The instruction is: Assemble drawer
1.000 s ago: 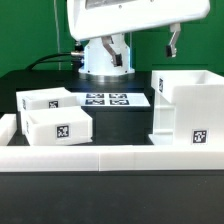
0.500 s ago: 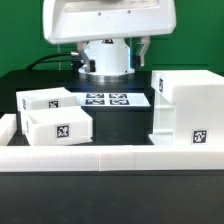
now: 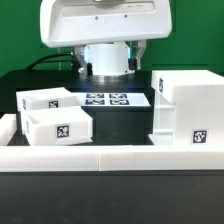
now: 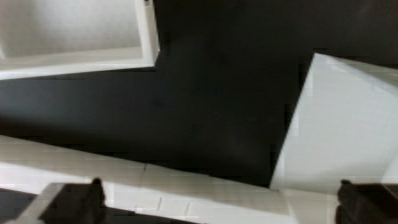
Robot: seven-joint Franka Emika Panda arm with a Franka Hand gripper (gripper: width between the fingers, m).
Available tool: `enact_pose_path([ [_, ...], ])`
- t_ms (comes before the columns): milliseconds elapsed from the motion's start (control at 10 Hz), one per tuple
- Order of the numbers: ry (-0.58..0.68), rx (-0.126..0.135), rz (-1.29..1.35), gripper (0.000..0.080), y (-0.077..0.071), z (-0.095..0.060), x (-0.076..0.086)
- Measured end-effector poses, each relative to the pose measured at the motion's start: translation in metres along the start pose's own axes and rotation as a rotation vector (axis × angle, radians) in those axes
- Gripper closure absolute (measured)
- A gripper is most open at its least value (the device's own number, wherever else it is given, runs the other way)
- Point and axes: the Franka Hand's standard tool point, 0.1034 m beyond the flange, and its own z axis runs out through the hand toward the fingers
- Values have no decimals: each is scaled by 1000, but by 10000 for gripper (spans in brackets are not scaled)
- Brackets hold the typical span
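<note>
The drawer's large white open-fronted case point(image 3: 186, 106) stands at the exterior view's right, with a tag on its front. Two smaller white box trays point(image 3: 49, 100) point(image 3: 59, 128) sit at the exterior view's left, each tagged. My gripper point(image 3: 113, 58) hangs high above the front of the table, open and empty, its dark fingers point(image 3: 143, 52) wide apart. In the wrist view, the gripper point(image 4: 217, 205) looks down at black table between a tray point(image 4: 71, 35) and the case point(image 4: 347, 130). It touches neither.
The marker board point(image 3: 108, 99) lies flat at the back centre, before the arm's white base point(image 3: 106, 62). Low white wall strips point(image 3: 110, 157) run along the table's front and show in the wrist view point(image 4: 160, 182). Black table point(image 4: 196, 100) lies between the parts.
The arm's hand has swung toward the exterior view's left and dropped slightly. The gripper stays open. The case and trays have not moved.
</note>
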Motion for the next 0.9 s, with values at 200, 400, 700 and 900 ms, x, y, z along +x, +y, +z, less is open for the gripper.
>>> enact_pose_path([
  [200,5,-22,-43,151,14,16,-27],
  [400,-3,-32,-76,151,25,33,-42],
  [700,-10,-46,-96,151,40,55,-55],
  [900,-8,-46,-99,151,39,54,-53],
])
